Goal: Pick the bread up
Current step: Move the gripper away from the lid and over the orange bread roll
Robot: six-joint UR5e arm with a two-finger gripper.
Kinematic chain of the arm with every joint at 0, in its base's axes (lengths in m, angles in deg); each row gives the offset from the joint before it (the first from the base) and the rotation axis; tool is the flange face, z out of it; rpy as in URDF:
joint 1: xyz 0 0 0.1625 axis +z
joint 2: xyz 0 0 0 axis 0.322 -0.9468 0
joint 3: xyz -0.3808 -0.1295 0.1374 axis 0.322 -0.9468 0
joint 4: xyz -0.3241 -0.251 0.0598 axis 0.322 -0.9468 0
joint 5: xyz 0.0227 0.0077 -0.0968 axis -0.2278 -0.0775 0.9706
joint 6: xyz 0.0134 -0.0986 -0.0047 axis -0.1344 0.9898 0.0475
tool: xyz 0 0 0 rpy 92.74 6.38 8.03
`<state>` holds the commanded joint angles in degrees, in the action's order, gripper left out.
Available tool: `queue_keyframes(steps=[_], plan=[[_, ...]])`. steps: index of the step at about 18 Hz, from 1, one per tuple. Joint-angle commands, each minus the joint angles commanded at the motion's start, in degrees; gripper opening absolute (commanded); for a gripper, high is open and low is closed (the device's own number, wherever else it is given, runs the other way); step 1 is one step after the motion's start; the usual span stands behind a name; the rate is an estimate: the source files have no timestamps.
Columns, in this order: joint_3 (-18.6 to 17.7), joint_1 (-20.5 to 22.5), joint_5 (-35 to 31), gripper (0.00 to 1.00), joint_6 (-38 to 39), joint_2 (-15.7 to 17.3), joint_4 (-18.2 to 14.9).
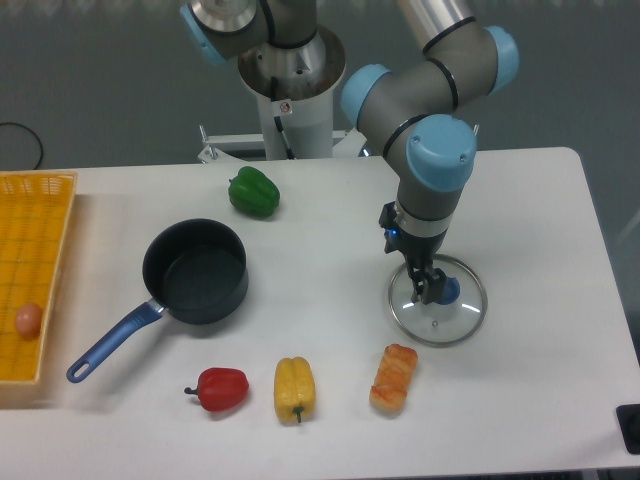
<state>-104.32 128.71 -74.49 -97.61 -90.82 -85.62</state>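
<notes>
The bread point(394, 378) is a small orange-brown loaf with paler ridges, lying on the white table near the front edge, right of centre. My gripper point(424, 288) points down over a glass lid point(437, 300), just left of the lid's blue knob point(449, 291). It is behind the bread and slightly to its right, well apart from it. Its dark fingers look narrow from this angle, so I cannot tell whether they are open or shut. Nothing shows between them.
A yellow pepper point(295, 388) and a red pepper point(221, 388) lie left of the bread. A dark pot point(195, 272) with a blue handle stands centre left. A green pepper point(254, 192) lies behind it. A yellow basket point(38, 230) holding an egg point(28, 319) is at the left edge.
</notes>
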Motion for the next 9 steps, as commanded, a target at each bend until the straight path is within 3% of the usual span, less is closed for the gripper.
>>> queue_keyframes(steps=[5,9], plan=[[3.2,-2.9,-6.1,1.0,7.7,-2.1,0.4],[5.2,-4.0,-6.0,1.0,13.7,-5.0,1.2]])
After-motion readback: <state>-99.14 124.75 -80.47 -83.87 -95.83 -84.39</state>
